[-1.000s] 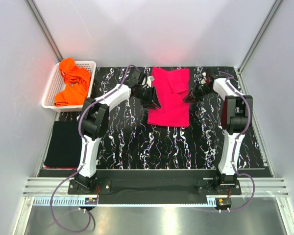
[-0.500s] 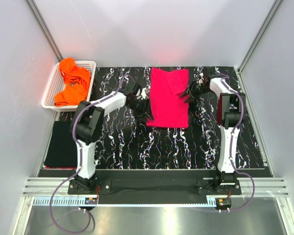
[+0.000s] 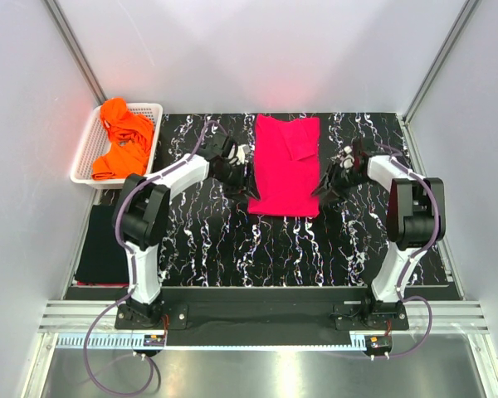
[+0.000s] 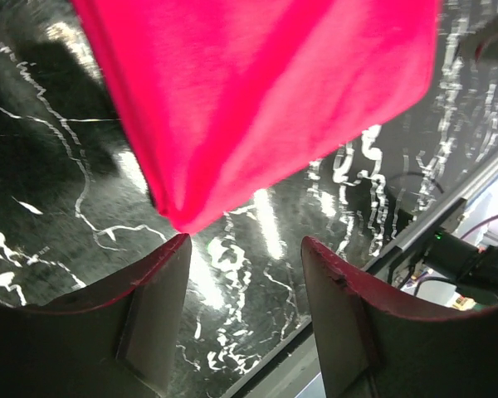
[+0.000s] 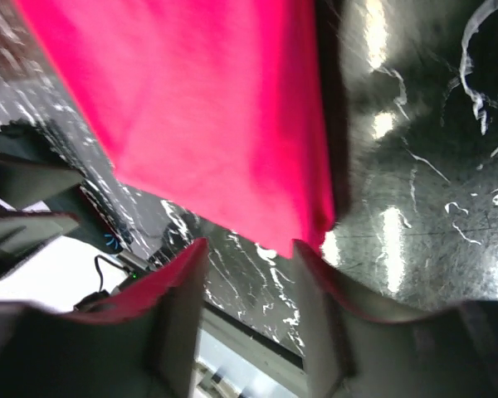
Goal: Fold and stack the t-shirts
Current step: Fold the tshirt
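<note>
One black t-shirt lies folded flat at the near-left edge of the mat. Farther in, the left gripper and right gripper, jaws spread wide and empty, flank the near corners of the pink t-shirt lying on the mat. Orange t-shirts fill the basket at far left.

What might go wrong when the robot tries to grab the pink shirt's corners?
1. On the pink t-shirt, one near corner sits by one finger of the open left gripper, not centred, so closing might catch only the tip and slip.
2. The cloth lies folded in layers. The right gripper, open at the other near corner, might pinch just the top layer and pull the fold apart.
</note>
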Tool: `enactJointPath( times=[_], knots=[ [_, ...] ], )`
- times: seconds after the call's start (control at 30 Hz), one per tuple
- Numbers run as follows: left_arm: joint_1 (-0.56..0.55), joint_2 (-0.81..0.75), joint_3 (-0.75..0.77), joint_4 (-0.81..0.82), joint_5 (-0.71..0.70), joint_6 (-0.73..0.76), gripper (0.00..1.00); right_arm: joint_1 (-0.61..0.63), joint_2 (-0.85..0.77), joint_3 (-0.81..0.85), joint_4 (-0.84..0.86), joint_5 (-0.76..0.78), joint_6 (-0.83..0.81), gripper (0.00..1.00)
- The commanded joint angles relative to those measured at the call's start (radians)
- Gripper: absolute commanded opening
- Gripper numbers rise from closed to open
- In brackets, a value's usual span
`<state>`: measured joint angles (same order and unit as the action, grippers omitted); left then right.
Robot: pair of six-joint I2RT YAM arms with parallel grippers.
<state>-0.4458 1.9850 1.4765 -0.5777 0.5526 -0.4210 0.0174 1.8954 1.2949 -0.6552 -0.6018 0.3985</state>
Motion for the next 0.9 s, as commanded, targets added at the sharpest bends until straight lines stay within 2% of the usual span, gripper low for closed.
enactJointPath(
  times=[0.0,0.13,0.43,0.87],
  knots=[
    [0.015,0.024,-0.002,0.009,0.003,0.014,0.59,-0.004,0.011,-0.043,0.095,-0.047,-0.024,0.49],
    [0.015,0.060,0.010,0.009,0.010,0.016,0.59,-0.004,0.019,-0.072,0.114,-0.050,-0.053,0.53],
    [0.022,0.094,0.004,0.006,0.024,0.001,0.57,-0.002,0.019,-0.132,0.126,-0.036,-0.049,0.55],
    [0.021,0.141,0.022,0.006,0.053,-0.032,0.35,-0.005,0.018,-0.174,0.175,-0.079,-0.010,0.49]
  ],
)
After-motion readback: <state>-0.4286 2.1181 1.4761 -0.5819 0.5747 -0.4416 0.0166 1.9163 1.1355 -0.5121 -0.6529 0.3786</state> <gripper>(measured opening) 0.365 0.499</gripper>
